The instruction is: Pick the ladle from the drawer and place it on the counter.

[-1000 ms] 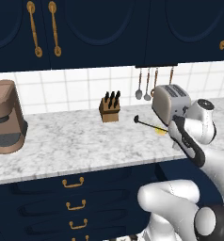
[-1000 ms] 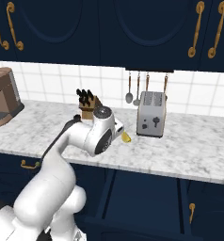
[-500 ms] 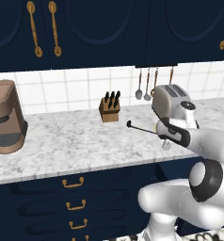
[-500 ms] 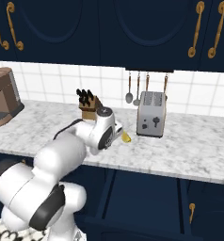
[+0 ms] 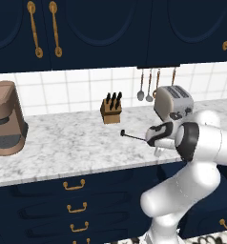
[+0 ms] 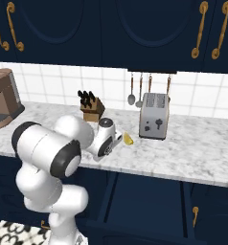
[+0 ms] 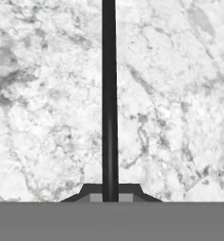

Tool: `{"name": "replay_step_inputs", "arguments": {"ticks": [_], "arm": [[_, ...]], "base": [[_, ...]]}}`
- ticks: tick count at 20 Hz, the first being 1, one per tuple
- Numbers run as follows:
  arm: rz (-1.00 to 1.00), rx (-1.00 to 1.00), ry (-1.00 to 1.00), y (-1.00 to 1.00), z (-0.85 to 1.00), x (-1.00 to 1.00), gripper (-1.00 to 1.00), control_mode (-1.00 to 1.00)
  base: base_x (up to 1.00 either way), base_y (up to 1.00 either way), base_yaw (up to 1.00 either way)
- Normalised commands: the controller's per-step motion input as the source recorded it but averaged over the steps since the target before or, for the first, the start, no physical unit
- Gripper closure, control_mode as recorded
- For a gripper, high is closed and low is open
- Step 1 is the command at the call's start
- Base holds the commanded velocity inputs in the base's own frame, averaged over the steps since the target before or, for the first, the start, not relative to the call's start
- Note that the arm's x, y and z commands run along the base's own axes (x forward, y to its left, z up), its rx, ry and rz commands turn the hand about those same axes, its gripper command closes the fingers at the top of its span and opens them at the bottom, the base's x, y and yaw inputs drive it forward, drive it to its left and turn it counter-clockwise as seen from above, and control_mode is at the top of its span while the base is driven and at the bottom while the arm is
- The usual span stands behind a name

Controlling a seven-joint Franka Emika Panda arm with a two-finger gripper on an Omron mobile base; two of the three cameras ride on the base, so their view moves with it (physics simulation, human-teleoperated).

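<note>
One ladle (image 5: 132, 137) in tool (image 5: 149, 141), over counter (image 5: 77, 143)

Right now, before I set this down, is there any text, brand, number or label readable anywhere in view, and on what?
None: no readable text.
Toaster: dark knobs and a lever on its front, no lettering.
Coffee machine: plain brown body, no brand.
Knife block: unmarked.
Ladle, held in the tool over the counter: plain black handle, no mark.

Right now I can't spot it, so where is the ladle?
In the left base view the ladle is held in the claw over the counter, between knife block and toaster.
</note>
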Motion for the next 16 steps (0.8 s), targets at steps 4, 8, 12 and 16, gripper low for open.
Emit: {"name": "replay_step_inputs", "arguments": {"ticks": [4,8,12,16], "arm": [[0.03,0.0,0.0,0.04,-0.41,0.49,1.0,-1.0],[0.01,0.0,0.0,0.04,-0.22,0.51,1.0,-1.0],[0.0,0.0,0.0,0.02,-0.04,0.46,-1.0,-1.0],[0.01,0.0,0.0,0.02,-0.01,-0.06,-1.0,-1.0]], "base": [[0.0,0.0,0.0],[0.0,0.0,0.0],[0.0,0.0,0.0],[0.0,0.0,0.0]]}}
